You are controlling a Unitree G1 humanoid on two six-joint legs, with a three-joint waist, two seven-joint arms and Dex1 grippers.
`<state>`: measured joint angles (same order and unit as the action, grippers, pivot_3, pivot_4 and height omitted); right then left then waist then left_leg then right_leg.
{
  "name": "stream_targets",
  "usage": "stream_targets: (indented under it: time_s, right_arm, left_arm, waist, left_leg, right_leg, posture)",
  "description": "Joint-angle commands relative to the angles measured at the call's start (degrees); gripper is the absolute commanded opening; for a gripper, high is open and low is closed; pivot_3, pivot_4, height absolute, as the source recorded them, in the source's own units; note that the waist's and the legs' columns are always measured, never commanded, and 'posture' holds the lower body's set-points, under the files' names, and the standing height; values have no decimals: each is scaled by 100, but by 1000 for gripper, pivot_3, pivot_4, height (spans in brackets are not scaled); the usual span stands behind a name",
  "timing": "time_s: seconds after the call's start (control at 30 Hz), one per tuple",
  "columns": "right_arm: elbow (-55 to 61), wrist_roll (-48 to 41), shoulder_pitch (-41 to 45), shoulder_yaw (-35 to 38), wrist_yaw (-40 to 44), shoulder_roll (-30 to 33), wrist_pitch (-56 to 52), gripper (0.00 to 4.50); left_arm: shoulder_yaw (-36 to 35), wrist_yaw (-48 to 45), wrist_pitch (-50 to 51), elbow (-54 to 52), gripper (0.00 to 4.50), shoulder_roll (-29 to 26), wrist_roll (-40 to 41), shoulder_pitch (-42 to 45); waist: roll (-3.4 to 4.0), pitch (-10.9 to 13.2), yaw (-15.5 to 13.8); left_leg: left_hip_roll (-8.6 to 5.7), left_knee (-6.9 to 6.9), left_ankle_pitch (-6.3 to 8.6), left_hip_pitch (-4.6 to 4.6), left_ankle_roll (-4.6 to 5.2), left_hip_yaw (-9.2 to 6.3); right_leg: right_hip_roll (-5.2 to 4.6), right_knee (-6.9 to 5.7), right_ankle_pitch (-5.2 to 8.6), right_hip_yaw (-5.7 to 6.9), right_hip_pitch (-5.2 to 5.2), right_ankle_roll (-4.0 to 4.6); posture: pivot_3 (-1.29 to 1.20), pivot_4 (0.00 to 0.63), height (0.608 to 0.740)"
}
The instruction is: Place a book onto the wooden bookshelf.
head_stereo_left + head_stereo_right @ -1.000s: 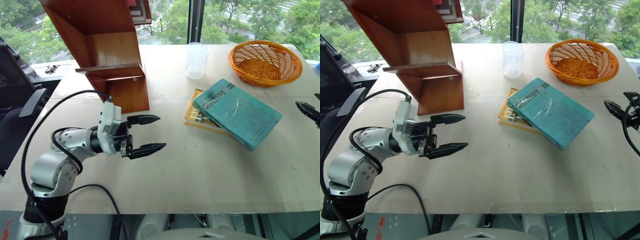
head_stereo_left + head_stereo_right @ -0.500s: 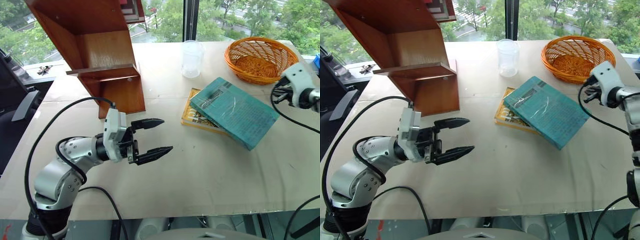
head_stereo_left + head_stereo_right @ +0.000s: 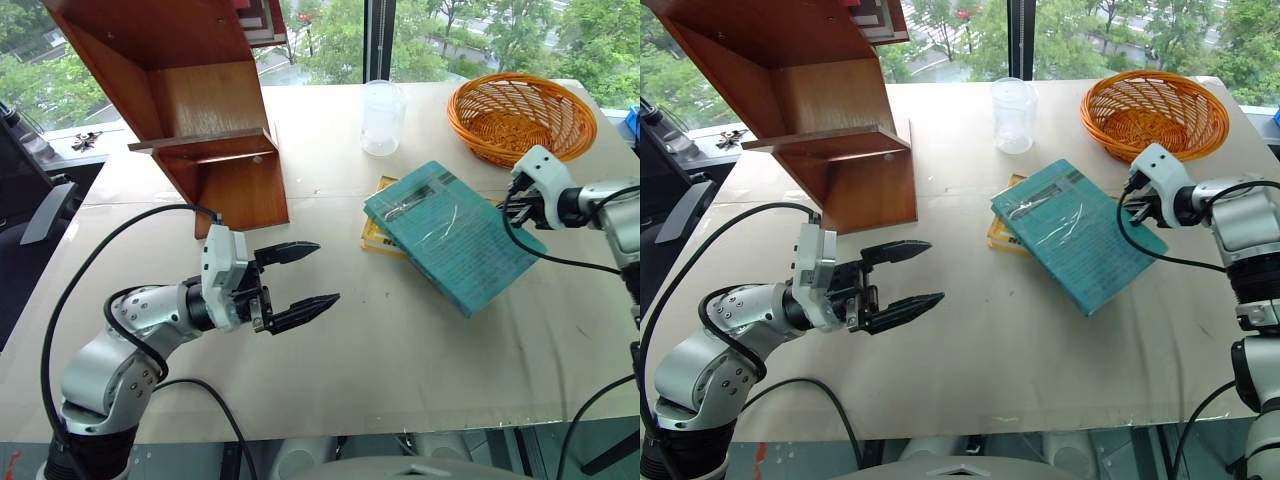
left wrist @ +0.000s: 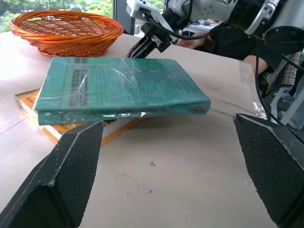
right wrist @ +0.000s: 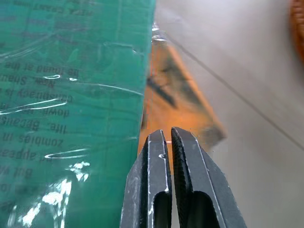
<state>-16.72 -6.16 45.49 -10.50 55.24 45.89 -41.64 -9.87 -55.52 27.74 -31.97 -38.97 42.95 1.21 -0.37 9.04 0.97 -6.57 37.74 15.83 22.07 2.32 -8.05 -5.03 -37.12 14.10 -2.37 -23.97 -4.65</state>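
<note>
The teal plastic-wrapped book [image 3: 450, 235] lies flat on the table, on top of a thinner yellow book [image 3: 374, 232]. My right gripper [image 3: 508, 207] is shut with nothing in it, its tips at the teal book's far right edge. In the right wrist view the shut fingers [image 5: 164, 142] point along the teal book's [image 5: 71, 95] edge, with the yellow book [image 5: 178, 95] beyond. My left gripper [image 3: 328, 271] hovers wide open over bare table, left of the books and pointing toward them. The wooden bookshelf [image 3: 200, 100] stands at the back left.
An orange wicker basket [image 3: 520, 115] sits at the back right, close behind my right gripper. A clear plastic cup [image 3: 381, 117] stands between the basket and the bookshelf. A black cable [image 3: 120, 240] loops above my left arm.
My right arm swung in from the table's right edge to the teal book's far edge and its fingers closed. The teal book slid a little left over the yellow one. My left gripper stayed put.
</note>
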Motion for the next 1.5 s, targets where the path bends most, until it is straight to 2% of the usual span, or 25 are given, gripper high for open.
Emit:
stream_targets:
  time_s: [0.03,0.2,0.27,0.3,0.37,0.5,0.6,0.63,0.77,0.87,0.97,1.07,1.23,1.4,1.5]
  right_arm:
    - [528,-90,47,175,-235,-229,-237,51]
    - [796,10,-183,440,-668,-255,72,51]
    - [1086,-204,-545,987,-581,35,551,51]
    - [1398,-426,-879,1418,-439,201,732,430]
    - [1949,-756,-1463,1940,-110,429,1064,885]
    - [3798,-2280,-3909,4395,1114,334,1081,2748]
    - [4650,-3124,-5344,5600,1631,101,926,4179]
    - [4768,-3312,-5603,5797,1661,66,886,4437]
    - [4904,-3599,-6503,6362,1838,-91,1047,4437]
    - [4875,-3735,-6633,6502,1798,-40,1194,4437]
    - [4936,-3862,-6639,6478,1691,-8,1243,4437]
    - [4953,-3899,-6672,6455,1633,-3,1335,4437]
    - [5009,-3965,-6584,6289,1415,-22,1459,4437]
    - [5199,-4008,-6545,6049,1150,-67,1502,4437]
    - [5227,-4064,-6520,6016,1035,-66,1547,4437]
  left_arm:
    - [38,38,-28,-22,4500,-57,-78,-115]
    - [145,329,243,-7,4500,-107,-179,-216]
    - [180,660,710,-99,4500,-84,64,-196]
    - [161,863,983,-120,4500,-34,266,-155]
    - [100,1103,1358,-119,4500,-18,522,-98]
    - [5,1721,2571,326,4500,111,1608,232]
    - [-40,2188,3245,724,4500,267,2274,541]
    - [-69,2321,3427,842,4500,297,2476,630]
    - [22,2901,4018,1593,4500,563,2803,1247]
    - [167,3050,4173,1897,4500,696,2629,1499]
    - [93,3443,4507,2314,4500,987,2852,1729]
    - [-108,4067,4841,2809,4500,1413,3261,1998]
    - [-309,5321,4835,3860,4500,2495,3341,2698]
    - [-223,5406,4669,4606,4500,3291,2978,3203]
    - [-231,5428,4663,4827,4500,3675,2898,3295]
  waist:
    - [1,0,-9]
    - [0,0,-73]
    - [0,0,-156]
    - [0,0,-172]
    - [0,0,-217]
    - [-3,-5,-227]
    - [6,-8,-214]
    - [7,-7,-177]
    - [-9,-6,-138]
    - [-10,-5,-140]
    - [-11,-4,-150]
    - [-13,-3,-188]
    - [-30,2,-289]
    - [-36,3,-331]
    - [-39,0,-329]
  left_leg:
    - [1,-1,0,-2,0,0]
    - [0,0,0,2,0,-1]
    - [-1,0,0,4,0,-3]
    - [-2,0,0,8,0,-7]
    - [-3,-1,0,18,1,-14]
    - [1,4,0,40,0,-35]
    - [2,4,0,38,0,-35]
    - [1,7,0,28,0,-27]
    - [-1,13,22,-59,34,2]
    - [0,25,20,-94,31,6]
    - [6,27,21,-137,28,11]
    - [6,35,20,-132,29,9]
    - [3,42,7,-114,4,4]
    - [3,48,12,-96,-4,5]
    - [2,59,12,-43,-5,5]
  right_leg:
    - [1,-1,0,0,0,0]
    - [-1,0,0,4,0,0]
    - [-1,4,0,7,0,0]
    - [-2,9,0,10,-1,0]
    - [-4,15,0,12,-3,0]
    - [-2,15,0,22,-17,-1]
    - [1,9,0,24,-15,-1]
    - [3,3,-1,23,-11,-2]
    - [3,-38,-1,-5,54,-3]
    - [5,-61,-2,-6,80,-1]
    - [5,-63,-1,-4,119,-2]
    - [3,-60,-1,0,120,-2]
    - [-3,-47,-2,6,119,-4]
    - [-1,-43,0,5,103,-7]
    - [0,-54,-1,4,53,-7]
  posture:
    - [0,150,740]
    - [0,150,740]
    - [0,150,740]
    - [0,150,740]
    - [0,150,740]
    - [0,150,740]
    - [0,150,740]
    - [0,150,740]
    - [0,150,740]
    - [0,150,740]
    - [0,150,740]
    - [0,150,740]
    - [0,150,740]
    - [0,150,740]
    - [0,150,740]
